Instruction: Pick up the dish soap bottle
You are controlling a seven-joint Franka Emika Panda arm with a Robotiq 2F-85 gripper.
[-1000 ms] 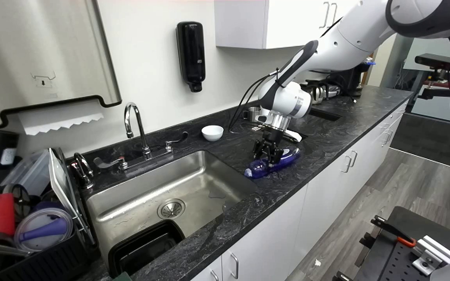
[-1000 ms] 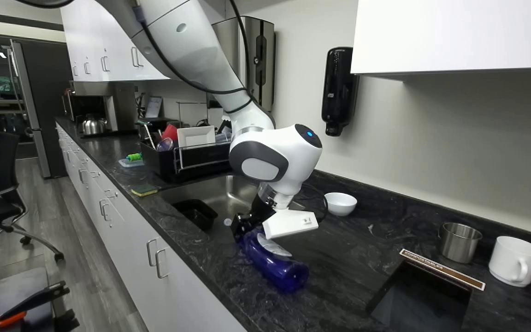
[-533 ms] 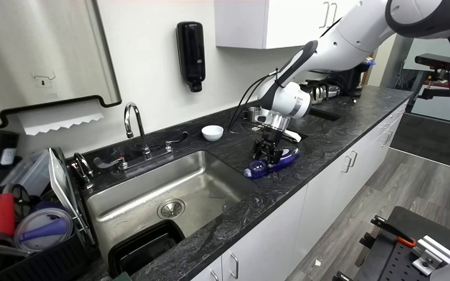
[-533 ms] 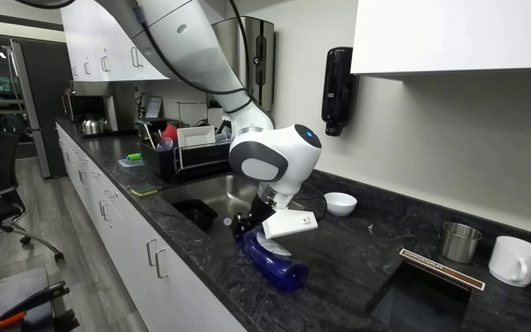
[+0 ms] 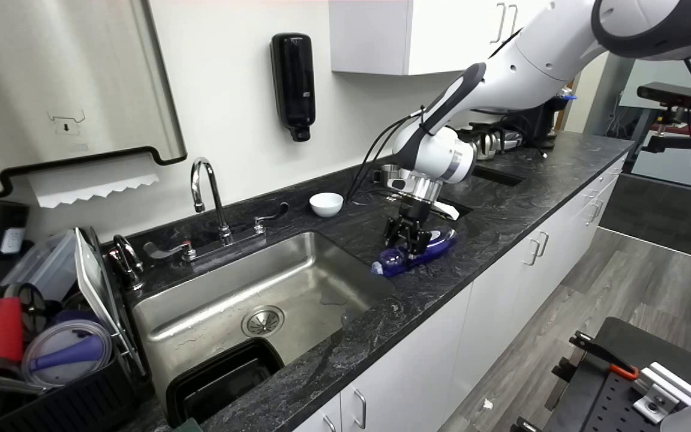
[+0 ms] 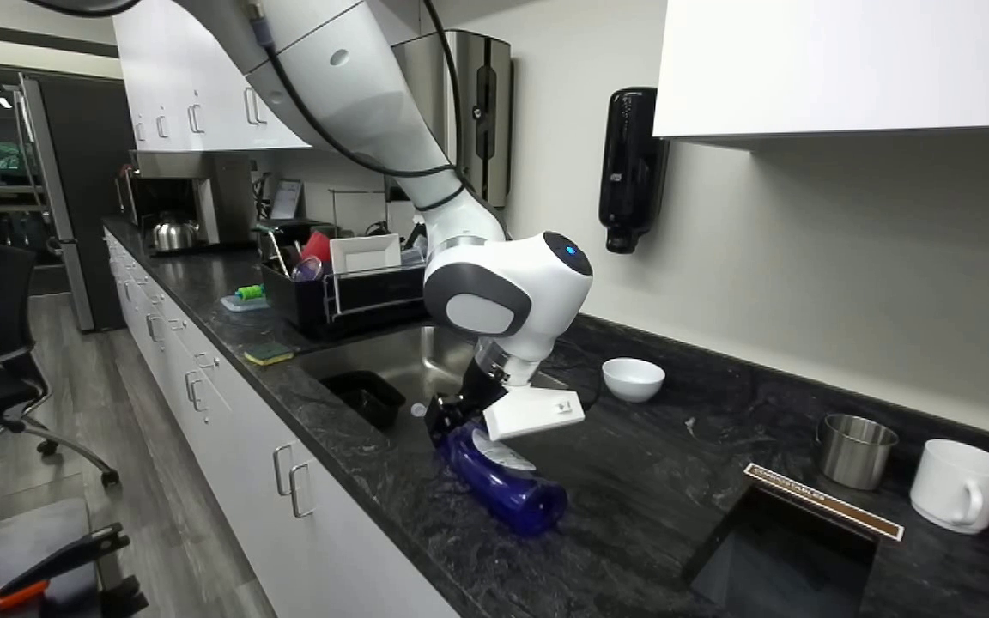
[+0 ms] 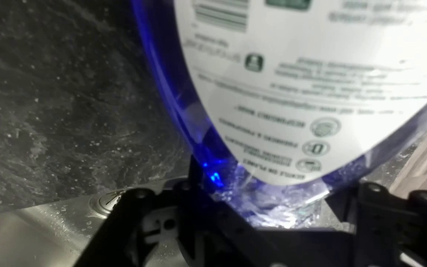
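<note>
The gripper (image 7: 269,194) pinches the dish soap bottle (image 6: 507,489), its black fingers (image 7: 376,213) set on either side of the tapering shoulder. The bottle lies on its side under the gripper: its pale tip (image 5: 377,268) points ahead toward the sink (image 5: 297,282), and the labelled body runs back the opposite way. It rests on the counter (image 5: 495,222).

The main worry is balance. The hold is well off the bottle's middle, so with much liquid inside, the body behind the gripper would likely sag and pivot between the fingers in a lift. The taper makes it worse: the fingers press on a slope, and if the plastic is damp, it could squeeze out backward, base first. The white housing (image 6: 533,415) on the wrist sits just above the body; a bottle twisting upward could knock it.

The sink lies just beyond the tip, so a slip during a forward swing could drop the bottle in. Farther out, on the wall (image 5: 225,90) side, the white bowl (image 5: 326,204) could be clipped by a trailing base. On the opposite side, a dropped bottle might roll over the counter's edge.
</note>
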